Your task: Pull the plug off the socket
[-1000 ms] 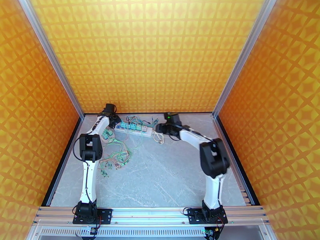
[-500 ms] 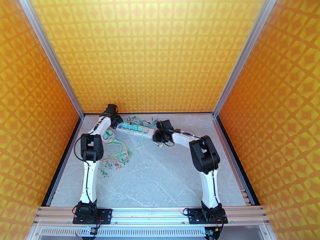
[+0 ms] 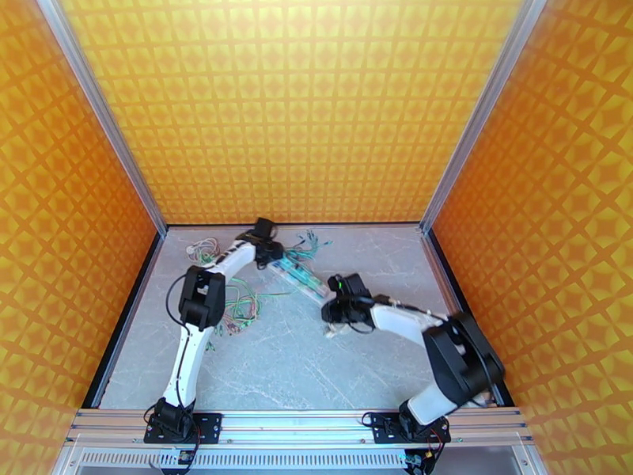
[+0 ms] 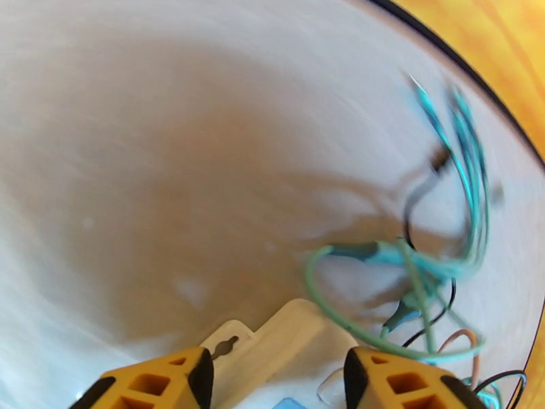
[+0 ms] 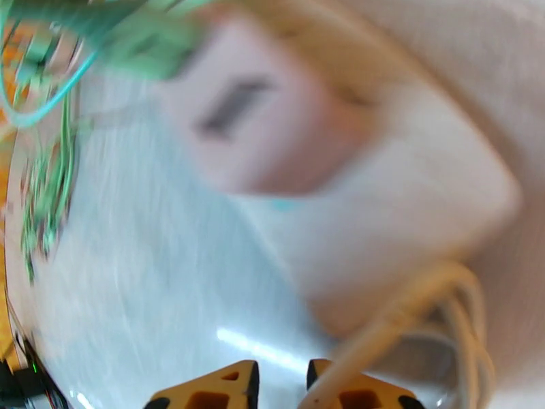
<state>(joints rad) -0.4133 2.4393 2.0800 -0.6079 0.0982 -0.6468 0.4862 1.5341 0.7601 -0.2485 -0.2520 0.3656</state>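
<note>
Currently the long white rectangular power strip (image 3: 301, 280) lies diagonally on the grey marbled table (image 3: 316, 374), just left of frame centre in the top view, running from upper left to lower right. Teal-green bits sit along its top, too small to make out.

The left gripper (image 3: 272, 253) is at the strip's upper-left end. In the left wrist view, the left gripper (image 4: 276, 368) has its yellow fingers (image 4: 174, 380) apart at the bottom edge. The white end of the power strip (image 4: 293, 332) fills the gap between them, so it is grasping the strip. Teal wires (image 4: 463, 199) loop at the right of that frame.

The right gripper (image 3: 334, 310) is at the strip's lower-right end, with a thin white cord (image 3: 332, 329) bunched just below it. In the right wrist view, which is heavily blurred, the right gripper (image 5: 283, 384) has its fingertips almost together, with only a narrow slit between them. The white cord (image 5: 409, 301) runs down against the right-hand finger; I cannot tell if it is pinched. The power strip (image 5: 395, 213) fills frame centre, with a pale block with a dark slot (image 5: 266, 124) above it.

A tangle of green wires (image 3: 237, 306) lies left of the strip, and teal wires (image 3: 307, 245) lie above it. Orange patterned walls (image 3: 293, 104) enclose the table.
</note>
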